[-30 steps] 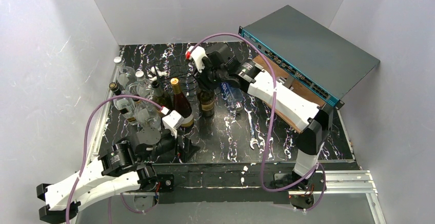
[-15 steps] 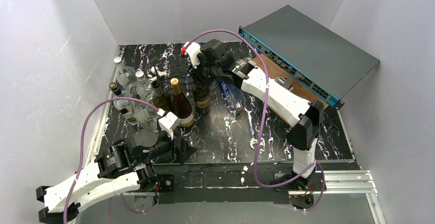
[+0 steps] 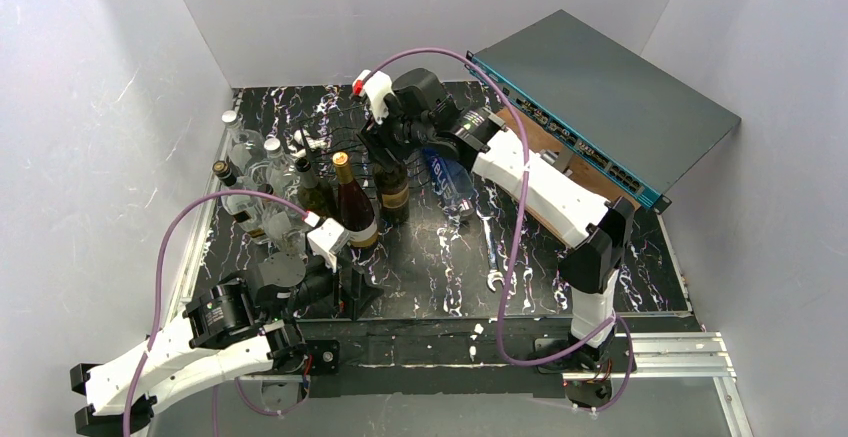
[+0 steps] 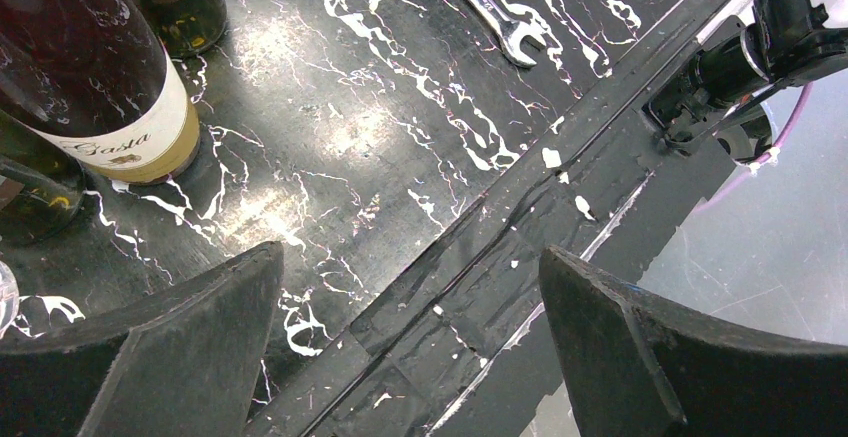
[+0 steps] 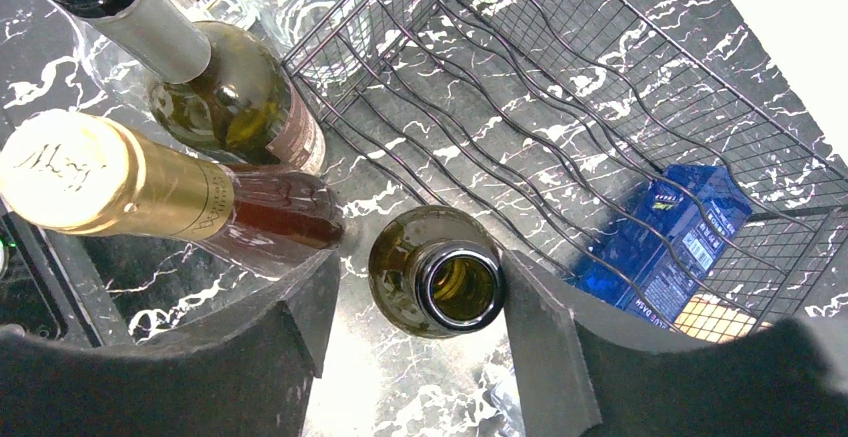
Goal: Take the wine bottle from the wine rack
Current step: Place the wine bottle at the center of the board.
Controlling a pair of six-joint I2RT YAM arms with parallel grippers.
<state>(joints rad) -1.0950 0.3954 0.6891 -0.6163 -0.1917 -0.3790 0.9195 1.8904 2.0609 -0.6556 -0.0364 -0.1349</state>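
If we retreat askew, our right jaws, parted around the wine bottle (image 5: 437, 285) at lower centre (left jaws wide), could topple it.

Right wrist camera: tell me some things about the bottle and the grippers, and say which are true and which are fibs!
1. The open green bottle stands upright on the table. True.
2. The right gripper squeezes the bottle's neck. False: its jaws stand apart, one on either side of the neck.
3. The left gripper holds a bottle. False: it is open, with nothing in it.
4. A wrench lies on the table. True.
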